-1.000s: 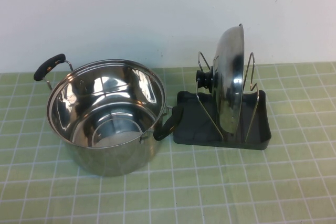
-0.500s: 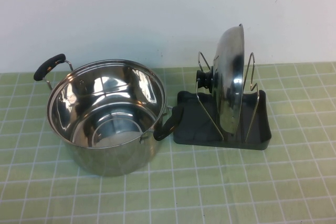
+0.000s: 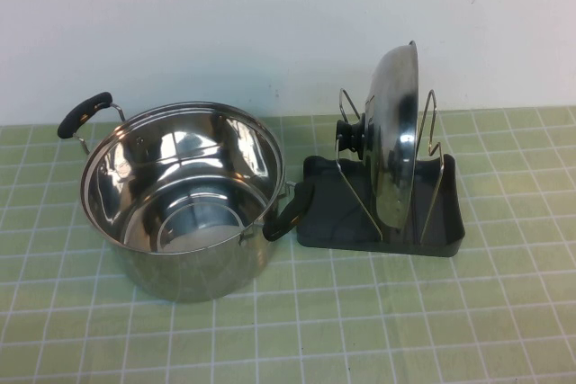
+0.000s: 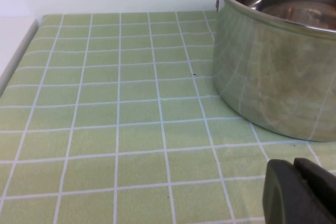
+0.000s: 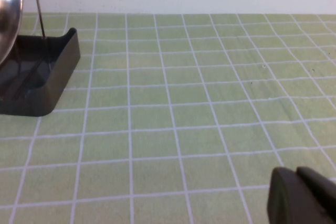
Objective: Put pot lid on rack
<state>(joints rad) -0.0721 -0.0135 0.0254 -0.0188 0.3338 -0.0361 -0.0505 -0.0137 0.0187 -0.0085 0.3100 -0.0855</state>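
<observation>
Starting nearest the camera: green tiled table (image 3: 360, 330) with white grid lines, bare across the front strip in the high view. Both arms are out of the high view; each shows only in its own wrist view. Left gripper (image 4: 302, 192) is a dark block low over the table, near the pot's outer wall and not touching it; jaws look pressed together with nothing between them. Right gripper (image 5: 304, 195) is likewise low over bare tiles, well apart from the rack, jaws together and holding nothing. Next back, one pot (image 3: 180, 195): deep stainless steel, uncovered, nothing inside, sitting left of centre. It has two black handles, one at far left (image 3: 84, 112), one at its right side (image 3: 290, 211) just beside the rack's left edge; cannot tell whether they touch. One rack (image 3: 319, 222) to the right of the pot: dark grey tray with two upright chrome wire loops (image 3: 430, 146). One pot lid (image 3: 396, 132) stands on edge in the rack between the two loops, nearly upright, leaning slightly, lower rim down in the tray, domed side and one black knob (image 3: 351, 137) facing left toward the pot. Farthest back, a plain white wall (image 3: 225, 15).
</observation>
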